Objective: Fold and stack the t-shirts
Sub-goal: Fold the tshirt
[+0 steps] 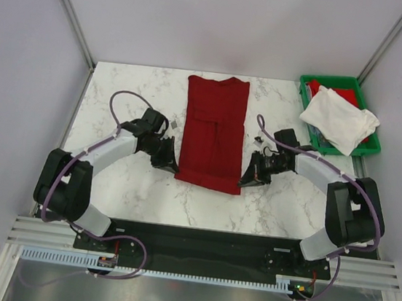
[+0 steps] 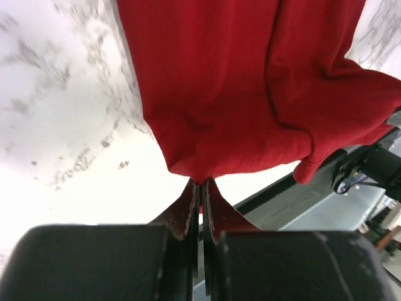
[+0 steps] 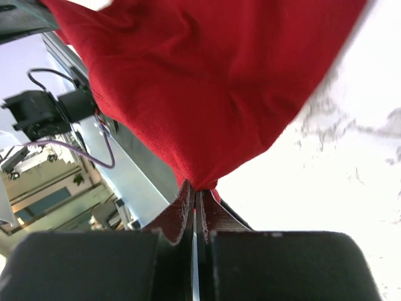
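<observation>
The dark red t-shirt [image 1: 213, 131] lies in a long folded strip in the middle of the marble table. My left gripper [image 1: 170, 167] is shut on its near left corner, seen in the left wrist view [image 2: 202, 182] with red cloth [image 2: 250, 88] pinched between the jaws. My right gripper [image 1: 245, 181] is shut on its near right corner, seen in the right wrist view [image 3: 198, 189] with the cloth [image 3: 207, 81] hanging from the tips. The off-white t-shirt [image 1: 339, 120] lies crumpled on the green bin.
The green plastic bin [image 1: 372, 146] stands at the back right corner of the table, with some red cloth [image 1: 348, 96] under the white shirt. The small dark thing beside the red shirt's right edge is part of my right gripper.
</observation>
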Available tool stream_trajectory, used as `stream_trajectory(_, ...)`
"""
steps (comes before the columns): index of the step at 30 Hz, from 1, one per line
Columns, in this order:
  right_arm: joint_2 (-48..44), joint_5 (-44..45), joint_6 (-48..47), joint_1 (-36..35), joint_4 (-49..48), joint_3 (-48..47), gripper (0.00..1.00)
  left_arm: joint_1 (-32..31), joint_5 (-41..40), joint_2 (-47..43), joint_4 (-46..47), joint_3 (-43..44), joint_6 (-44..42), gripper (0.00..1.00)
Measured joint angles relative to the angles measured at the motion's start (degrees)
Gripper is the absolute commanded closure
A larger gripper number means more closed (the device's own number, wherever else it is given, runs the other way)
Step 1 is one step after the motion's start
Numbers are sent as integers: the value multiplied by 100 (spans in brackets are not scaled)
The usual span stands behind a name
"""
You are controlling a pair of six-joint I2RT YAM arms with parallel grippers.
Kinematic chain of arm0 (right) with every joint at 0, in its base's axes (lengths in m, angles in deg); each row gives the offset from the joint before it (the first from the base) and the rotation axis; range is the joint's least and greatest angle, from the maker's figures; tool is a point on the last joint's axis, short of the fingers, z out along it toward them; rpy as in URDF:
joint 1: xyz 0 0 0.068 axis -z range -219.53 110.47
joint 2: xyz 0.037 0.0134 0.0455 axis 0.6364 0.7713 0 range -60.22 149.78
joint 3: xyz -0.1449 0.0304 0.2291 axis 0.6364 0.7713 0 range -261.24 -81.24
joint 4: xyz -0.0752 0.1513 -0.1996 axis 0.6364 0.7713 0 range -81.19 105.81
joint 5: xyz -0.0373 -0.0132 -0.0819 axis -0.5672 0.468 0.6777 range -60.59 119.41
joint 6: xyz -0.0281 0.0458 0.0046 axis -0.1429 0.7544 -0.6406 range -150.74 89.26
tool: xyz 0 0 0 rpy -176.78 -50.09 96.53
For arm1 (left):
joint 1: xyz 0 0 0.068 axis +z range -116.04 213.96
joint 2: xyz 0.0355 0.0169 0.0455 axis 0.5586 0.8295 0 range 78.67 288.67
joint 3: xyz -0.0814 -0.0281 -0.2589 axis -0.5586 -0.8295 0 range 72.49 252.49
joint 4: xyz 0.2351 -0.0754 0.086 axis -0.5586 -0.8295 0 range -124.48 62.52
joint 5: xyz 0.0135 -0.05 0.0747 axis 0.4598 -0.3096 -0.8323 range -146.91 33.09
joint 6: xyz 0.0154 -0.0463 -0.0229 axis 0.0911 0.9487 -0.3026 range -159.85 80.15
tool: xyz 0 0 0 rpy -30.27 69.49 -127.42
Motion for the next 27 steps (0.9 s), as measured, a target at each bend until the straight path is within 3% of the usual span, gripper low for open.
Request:
stream_trajectory(6, 326, 13, -87, 164, -9, -817, 100, 109, -260, 197, -90, 739, -291, 98)
stream_trajectory(16, 1982, 162, -315, 439, -175, -2564, 99, 326, -417, 1663, 31, 2516, -769, 98)
stream_trajectory(24, 3200, 396, -568, 450, -184, -3827, 97, 525, -431, 2568, 20, 3226, -918, 98)
stream_trajectory(27, 3440, 509, -669, 448, -190, -4083, 94, 575, -435, 2802, 15, 3397, -933, 85)
